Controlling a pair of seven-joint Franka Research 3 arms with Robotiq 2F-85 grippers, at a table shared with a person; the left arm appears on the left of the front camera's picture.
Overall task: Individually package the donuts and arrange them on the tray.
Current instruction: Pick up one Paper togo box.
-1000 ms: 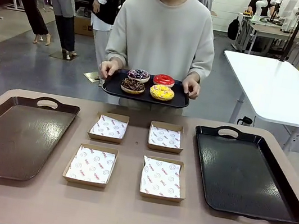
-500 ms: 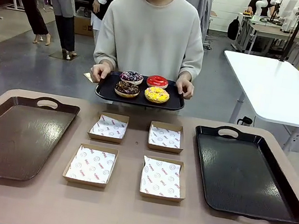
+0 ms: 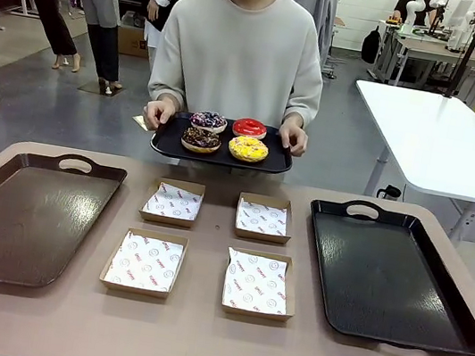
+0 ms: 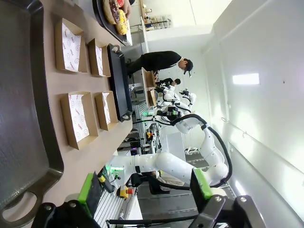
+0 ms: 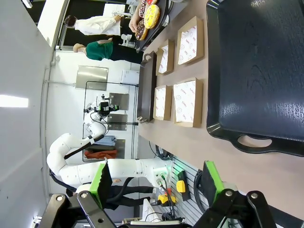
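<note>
Beyond the table's far edge a person holds a small black serving tray (image 3: 164, 141) by both ends. On it lie several ring donuts: a purple-dark sprinkled one (image 3: 208, 121), a red one (image 3: 249, 127), a chocolate one (image 3: 201, 140) and a yellow one (image 3: 248, 149). The donuts (image 4: 116, 12) also appear at the top of the left wrist view, and the donuts (image 5: 147, 14) at the top of the right wrist view. My left gripper (image 4: 145, 190) is open and holds nothing, well short of the table's near edge. My right gripper (image 5: 156, 185) is likewise open and holds nothing.
Several shallow cardboard boxes (image 3: 144, 263) lined with printed paper sit in two rows at the table's middle. A large brown tray (image 3: 19, 216) lies at the left and a large black tray (image 3: 394, 275) at the right. A white table (image 3: 443, 138) stands behind on the right.
The person has shifted a little to the left with the serving tray, carrying the donuts along. Both grippers stay open.
</note>
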